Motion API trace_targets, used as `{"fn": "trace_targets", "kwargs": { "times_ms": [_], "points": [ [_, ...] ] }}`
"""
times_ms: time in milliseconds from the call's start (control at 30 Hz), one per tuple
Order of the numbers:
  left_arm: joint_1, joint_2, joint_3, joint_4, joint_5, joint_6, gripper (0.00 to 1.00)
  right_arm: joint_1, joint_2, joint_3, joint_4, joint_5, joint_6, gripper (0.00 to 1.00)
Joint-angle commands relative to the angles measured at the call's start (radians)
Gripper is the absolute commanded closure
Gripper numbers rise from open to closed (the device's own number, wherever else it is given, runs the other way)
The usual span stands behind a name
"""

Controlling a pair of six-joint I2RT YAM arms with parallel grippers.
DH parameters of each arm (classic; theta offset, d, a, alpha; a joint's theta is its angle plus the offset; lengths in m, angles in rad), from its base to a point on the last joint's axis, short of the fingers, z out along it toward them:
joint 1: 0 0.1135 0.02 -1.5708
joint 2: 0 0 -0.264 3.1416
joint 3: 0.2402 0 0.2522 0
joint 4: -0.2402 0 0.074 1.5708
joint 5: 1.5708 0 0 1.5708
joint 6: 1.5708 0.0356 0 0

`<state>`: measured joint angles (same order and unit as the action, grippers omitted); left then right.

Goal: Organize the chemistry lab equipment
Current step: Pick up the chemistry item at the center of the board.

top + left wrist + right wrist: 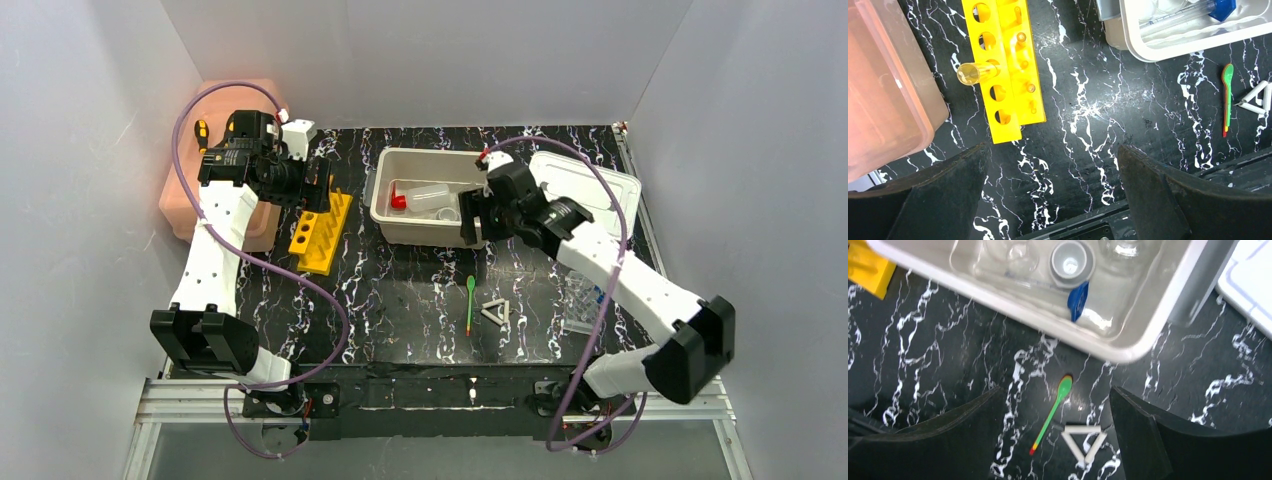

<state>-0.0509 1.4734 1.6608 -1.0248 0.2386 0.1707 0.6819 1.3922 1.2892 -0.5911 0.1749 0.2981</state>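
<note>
Left pincer hangs released, jaws wide and empty, over the black marbled bench at upper left of the top view; just beside it lies the yellow rack, one clear tube set in a slot; right pincer is likewise released and empty at the near rim of the white tub, upper centre; inside lie the red-capped bottle and white bowl; green spoon and white triangle lie side by side on the bench at lower centre.
</note>
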Motion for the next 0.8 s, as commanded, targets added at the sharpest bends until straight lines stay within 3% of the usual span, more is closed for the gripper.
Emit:
{"fn": "trace_targets", "kwargs": {
  "times_ms": [0, 367, 767],
  "points": [
    [0.005, -0.029, -0.004, -0.011, 0.039, 0.001, 0.01, 0.037, -0.115, -0.099, -0.05, 0.038, 0.085, 0.17],
    [0.005, -0.021, -0.027, -0.012, 0.053, 0.009, 0.01, 0.037, -0.225, -0.426, -0.108, 0.025, 0.257, 0.35],
    [0.005, -0.009, -0.042, -0.012, 0.068, 0.006, 0.01, 0.037, -0.212, -0.608, 0.024, 0.004, 0.315, 0.44]
  ]
}}
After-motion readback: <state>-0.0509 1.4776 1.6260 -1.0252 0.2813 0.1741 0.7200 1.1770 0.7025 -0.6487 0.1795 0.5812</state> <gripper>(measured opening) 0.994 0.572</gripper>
